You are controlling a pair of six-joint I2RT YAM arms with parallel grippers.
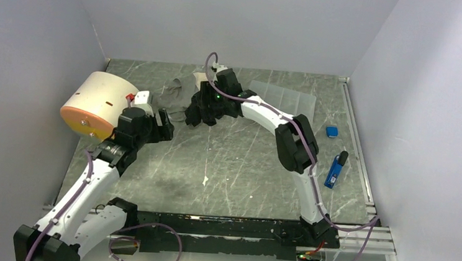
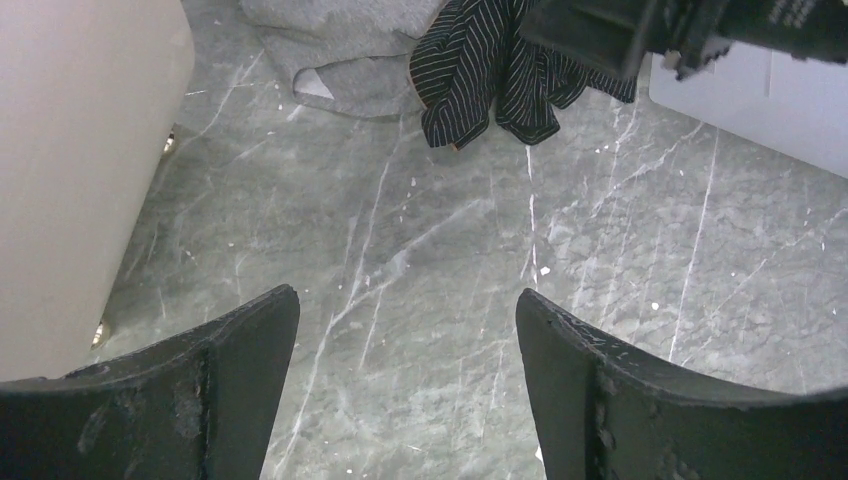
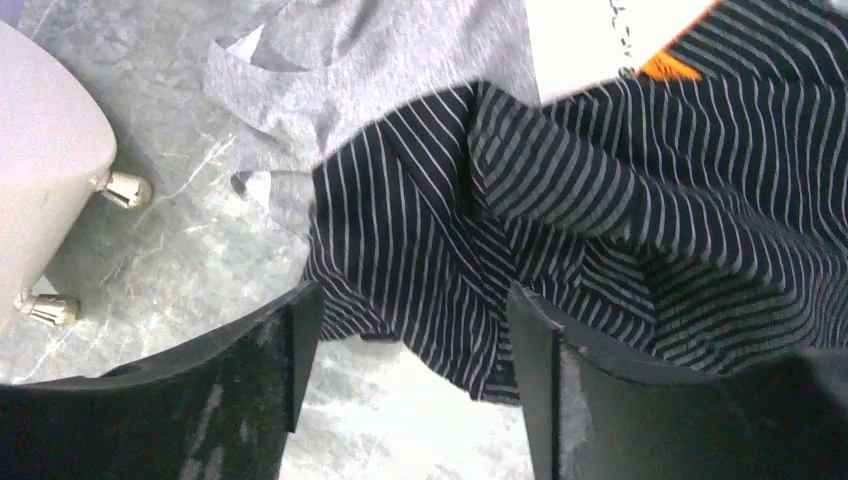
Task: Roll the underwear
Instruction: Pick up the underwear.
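Grey marble tabletop point(image 1: 232, 168) is carrying the striped underwear point(image 3: 560, 230); my right claw point(image 3: 410, 320) is hanging wide open directly over it, my left claw point(image 2: 408, 320) gaping well short.

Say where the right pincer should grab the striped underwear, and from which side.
Probably its loose hem lying on the marble, taken from above. The striped underwear is crumpled, its other side touching the gray garment. The open right pincer straddles that free edge.
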